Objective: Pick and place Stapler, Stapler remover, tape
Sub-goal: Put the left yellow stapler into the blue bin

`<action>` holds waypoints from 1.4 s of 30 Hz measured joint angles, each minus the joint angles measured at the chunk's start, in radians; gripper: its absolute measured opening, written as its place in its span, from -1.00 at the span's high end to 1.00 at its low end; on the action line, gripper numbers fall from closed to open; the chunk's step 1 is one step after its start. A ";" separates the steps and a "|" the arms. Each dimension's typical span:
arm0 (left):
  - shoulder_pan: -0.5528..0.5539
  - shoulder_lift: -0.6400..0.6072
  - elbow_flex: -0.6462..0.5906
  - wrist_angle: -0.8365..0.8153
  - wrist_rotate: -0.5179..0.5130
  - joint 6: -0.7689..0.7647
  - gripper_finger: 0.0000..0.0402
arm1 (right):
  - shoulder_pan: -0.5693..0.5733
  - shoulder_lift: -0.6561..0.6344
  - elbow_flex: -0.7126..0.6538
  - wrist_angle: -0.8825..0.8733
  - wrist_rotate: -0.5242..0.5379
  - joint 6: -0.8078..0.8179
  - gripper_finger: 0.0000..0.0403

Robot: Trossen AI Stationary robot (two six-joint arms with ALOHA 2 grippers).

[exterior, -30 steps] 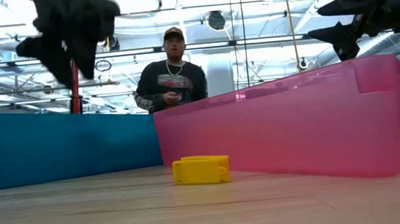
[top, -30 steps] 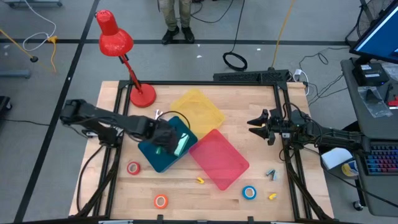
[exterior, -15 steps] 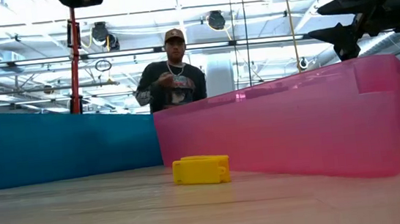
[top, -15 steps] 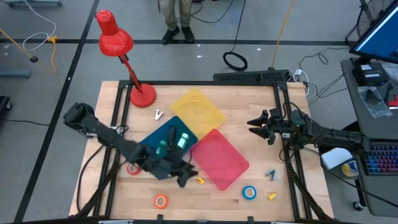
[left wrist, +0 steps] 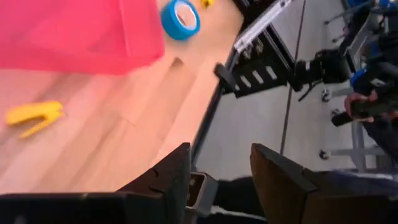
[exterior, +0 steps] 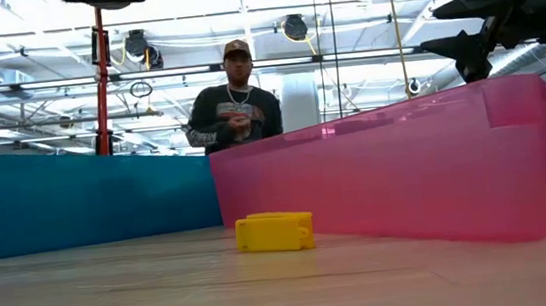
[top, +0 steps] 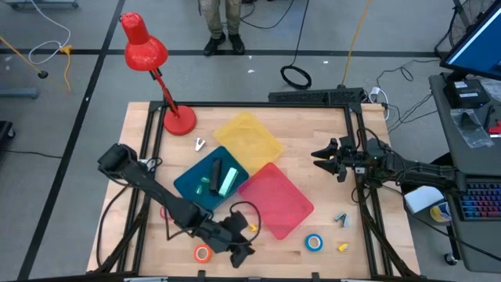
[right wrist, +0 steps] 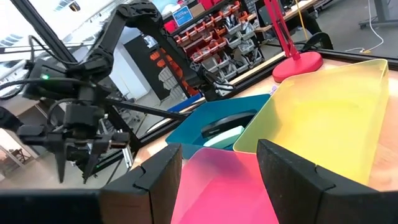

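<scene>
My left gripper hangs open over the table's near edge, between the orange tape roll and a yellow staple remover. The left wrist view shows its open fingers, that remover and the blue tape roll. A dark stapler and a green one lie in the teal tray. The left arm partly covers the red tape roll. My right gripper waits open above the table's right side.
The pink tray and yellow tray lie beside the teal one. A red lamp stands at the far left. More small removers lie near the right edge, and a white one by the lamp. A person stands beyond the table.
My left gripper has swung from above the teal tray toward the table's near edge, ending between the orange tape and the yellow remover. The green stapler that showed at its fingers a second ago now lies in the teal tray. The right arm has kept still.
</scene>
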 joint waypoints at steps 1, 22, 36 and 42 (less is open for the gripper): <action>-0.001 0.005 0.012 -0.028 0.014 -0.004 0.19 | 0.000 0.000 0.000 -0.002 0.000 0.000 0.00; -0.002 0.213 0.349 -0.435 0.026 -0.273 0.19 | 0.000 0.001 0.000 -0.015 -0.001 -0.034 0.00; 0.051 0.262 0.408 -0.667 -0.048 -0.271 0.19 | 0.000 0.000 0.000 -0.022 -0.002 -0.082 0.00; 0.092 0.264 0.408 -0.658 -0.041 -0.097 0.19 | 0.000 0.000 0.000 -0.022 -0.002 -0.082 0.00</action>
